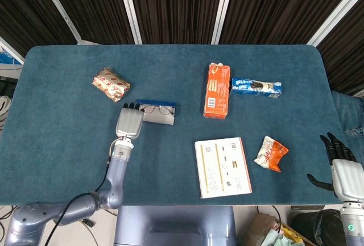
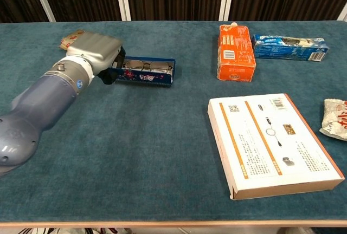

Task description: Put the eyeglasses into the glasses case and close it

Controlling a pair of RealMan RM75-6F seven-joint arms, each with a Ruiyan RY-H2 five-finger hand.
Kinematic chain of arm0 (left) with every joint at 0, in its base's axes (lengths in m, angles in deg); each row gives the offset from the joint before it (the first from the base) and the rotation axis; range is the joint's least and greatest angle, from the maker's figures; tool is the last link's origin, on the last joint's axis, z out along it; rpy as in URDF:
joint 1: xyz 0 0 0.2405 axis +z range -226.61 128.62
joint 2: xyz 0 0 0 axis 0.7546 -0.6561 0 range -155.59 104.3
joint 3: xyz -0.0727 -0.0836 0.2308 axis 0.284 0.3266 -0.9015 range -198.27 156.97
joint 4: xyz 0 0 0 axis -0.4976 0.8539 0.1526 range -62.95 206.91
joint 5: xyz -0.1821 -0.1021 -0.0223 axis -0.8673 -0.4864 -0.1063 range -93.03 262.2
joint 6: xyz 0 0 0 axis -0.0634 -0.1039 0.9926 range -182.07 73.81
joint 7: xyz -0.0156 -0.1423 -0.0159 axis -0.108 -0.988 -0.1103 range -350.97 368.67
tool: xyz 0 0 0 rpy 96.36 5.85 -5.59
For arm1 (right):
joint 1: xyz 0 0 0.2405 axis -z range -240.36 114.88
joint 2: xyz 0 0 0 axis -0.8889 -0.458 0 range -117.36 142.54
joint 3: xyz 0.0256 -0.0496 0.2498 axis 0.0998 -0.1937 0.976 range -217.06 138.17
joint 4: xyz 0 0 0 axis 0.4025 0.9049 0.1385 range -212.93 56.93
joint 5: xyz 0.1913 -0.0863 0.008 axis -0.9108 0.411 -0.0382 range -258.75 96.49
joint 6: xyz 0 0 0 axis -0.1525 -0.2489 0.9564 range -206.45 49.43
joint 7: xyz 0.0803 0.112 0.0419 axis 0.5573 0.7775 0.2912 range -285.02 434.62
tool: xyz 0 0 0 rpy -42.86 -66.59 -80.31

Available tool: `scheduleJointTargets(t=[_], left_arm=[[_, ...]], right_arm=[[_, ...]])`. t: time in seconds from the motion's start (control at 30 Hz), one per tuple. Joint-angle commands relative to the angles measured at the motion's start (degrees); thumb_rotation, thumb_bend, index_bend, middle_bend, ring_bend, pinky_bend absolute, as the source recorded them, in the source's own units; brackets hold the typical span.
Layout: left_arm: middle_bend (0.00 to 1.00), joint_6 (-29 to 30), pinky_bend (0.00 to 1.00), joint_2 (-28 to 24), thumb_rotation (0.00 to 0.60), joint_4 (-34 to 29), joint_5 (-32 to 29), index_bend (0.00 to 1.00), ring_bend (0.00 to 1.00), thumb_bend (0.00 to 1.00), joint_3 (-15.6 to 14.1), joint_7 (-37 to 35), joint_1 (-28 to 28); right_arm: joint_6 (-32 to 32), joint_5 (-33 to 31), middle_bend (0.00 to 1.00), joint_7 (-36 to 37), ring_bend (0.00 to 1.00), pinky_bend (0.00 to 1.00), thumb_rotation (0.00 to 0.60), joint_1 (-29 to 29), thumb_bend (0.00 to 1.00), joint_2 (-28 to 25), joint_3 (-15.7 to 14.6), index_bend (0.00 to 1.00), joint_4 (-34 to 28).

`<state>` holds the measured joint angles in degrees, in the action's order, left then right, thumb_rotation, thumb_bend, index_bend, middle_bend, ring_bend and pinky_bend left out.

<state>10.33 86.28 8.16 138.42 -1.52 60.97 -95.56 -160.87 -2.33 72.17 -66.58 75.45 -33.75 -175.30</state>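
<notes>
The blue glasses case [image 1: 159, 115] [image 2: 147, 77] is held open just above the teal table, left of centre. Thin-rimmed eyeglasses [image 1: 157, 109] [image 2: 142, 67] rest inside it. My left hand [image 1: 130, 123] [image 2: 93, 52] covers the case's left end, with dark fingers curled around that end, gripping it. My right hand [image 1: 341, 172] hangs off the table's right front corner in the head view, with fingers apart and nothing in it; the chest view does not show it.
A brown snack pack [image 1: 111, 84] [image 2: 73, 40] lies behind the left hand. An orange carton [image 1: 216, 90] [image 2: 235, 53] and a blue biscuit pack [image 1: 256, 86] lie to the right of the case. A white box [image 1: 222, 167] and an orange-white bag [image 1: 271, 154] lie at the front right.
</notes>
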Motion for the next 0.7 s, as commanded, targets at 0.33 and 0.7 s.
scheduleJointTargets(t=[0.33, 0.7], left_arm=[[0.32, 3.0, 0.31, -9.6, 0.6, -17.5, -7.0, 0.57, 0.25, 0.45, -3.7, 6.6, 5.1], [0.32, 2.8, 0.31, -8.5, 0.6, -17.1, -10.2, 0.57, 0.25, 0.45, -1.7, 6.7, 2.2]], right_arm=[[0.1, -0.2, 0.04, 0.0, 0.11, 0.16, 0.6, 0.0, 0.24, 0.0, 0.1, 0.06, 0.0], [0.1, -0.3, 0.04, 0.0, 0.11, 0.16, 0.6, 0.0, 0.24, 0.0, 0.1, 0.06, -0.1]])
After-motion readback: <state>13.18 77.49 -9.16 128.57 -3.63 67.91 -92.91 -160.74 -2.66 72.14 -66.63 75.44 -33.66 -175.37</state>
